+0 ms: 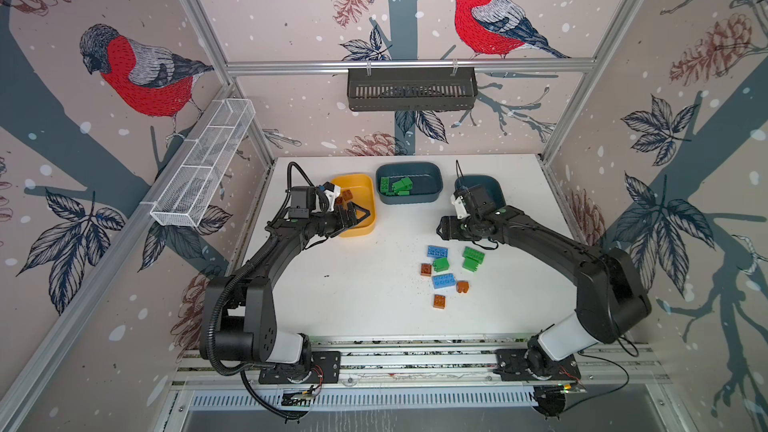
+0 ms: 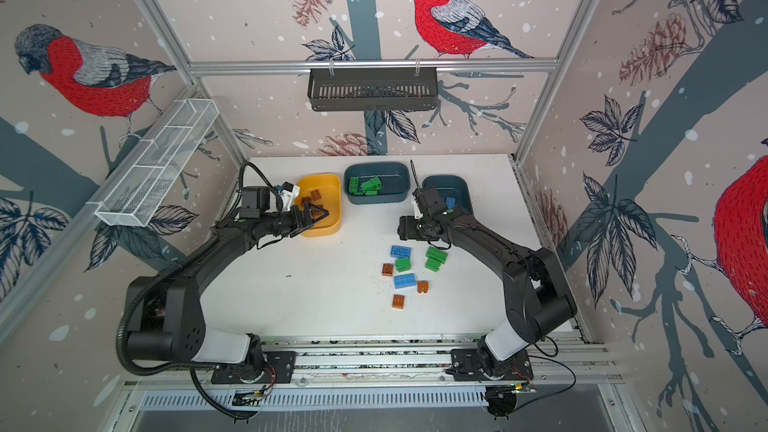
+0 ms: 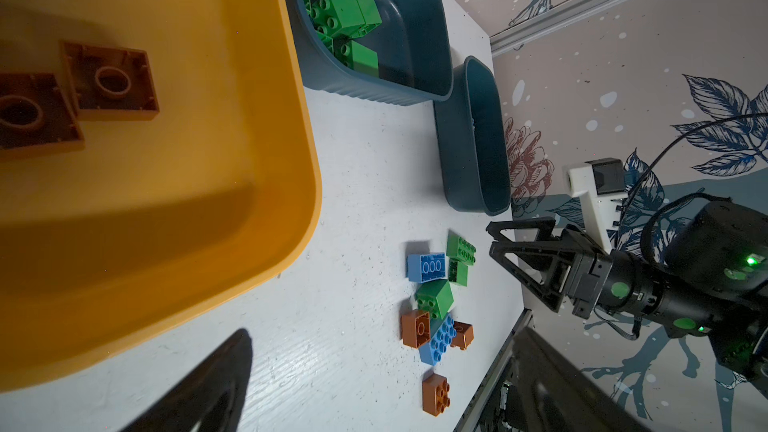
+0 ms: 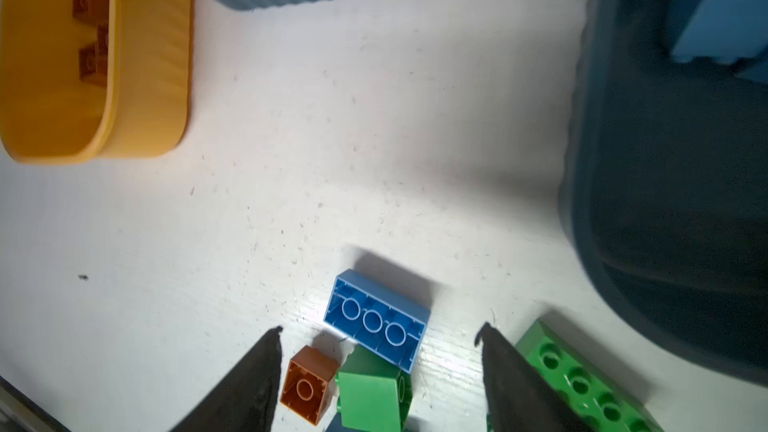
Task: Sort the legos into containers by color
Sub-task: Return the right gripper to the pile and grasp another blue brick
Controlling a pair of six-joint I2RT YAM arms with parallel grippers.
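Both top views: loose legos (image 1: 444,280) sit just on the near side of the right gripper (image 1: 441,228), well away from the left gripper (image 1: 360,214) hanging wide open over the yellow tub (image 1: 368,229); left wrist: right jaws spread, nothing in them; right wrist: upside-down blue brick (image 4: 376,320) lies slantwise just ahead of its fingers (image 4: 257,367).

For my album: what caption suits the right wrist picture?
Open right gripper framing an upturned blue brick, a brown brick and a green brick beside it, yellow tub farther off.
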